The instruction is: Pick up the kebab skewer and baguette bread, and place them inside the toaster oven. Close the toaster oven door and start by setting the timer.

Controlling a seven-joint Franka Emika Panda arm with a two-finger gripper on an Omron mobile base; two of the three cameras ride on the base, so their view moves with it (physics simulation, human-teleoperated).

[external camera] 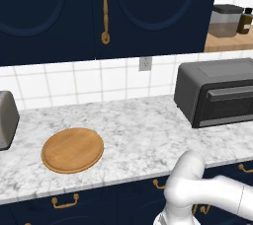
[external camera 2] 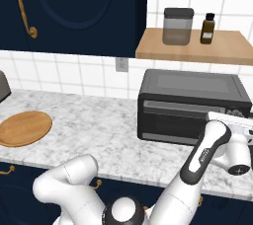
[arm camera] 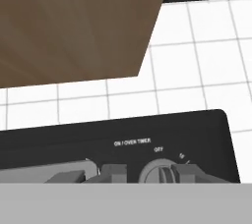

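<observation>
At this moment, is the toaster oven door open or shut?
Shut. The toaster oven door stands upright, flush with the front of the toaster oven, its handle bar at the top, in both base views.

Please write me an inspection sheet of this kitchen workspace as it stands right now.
Surface: marble counter, mostly bare.
Job's things: toaster oven at the counter's right end, its door shut; timer knob under the "ON / OVEN TIMER" label. Skewer and baguette: nothing seen.
Clutter: round wooden board; silver toaster at the left edge.
Pincer: pincer at the oven's right front, at the controls; a dark fingertip against the timer knob; open or shut cannot be told.
Cables: nothing seen; wall outlet.
Surroundings: navy cabinets; wooden shelf with a canister and brown bottle.
</observation>
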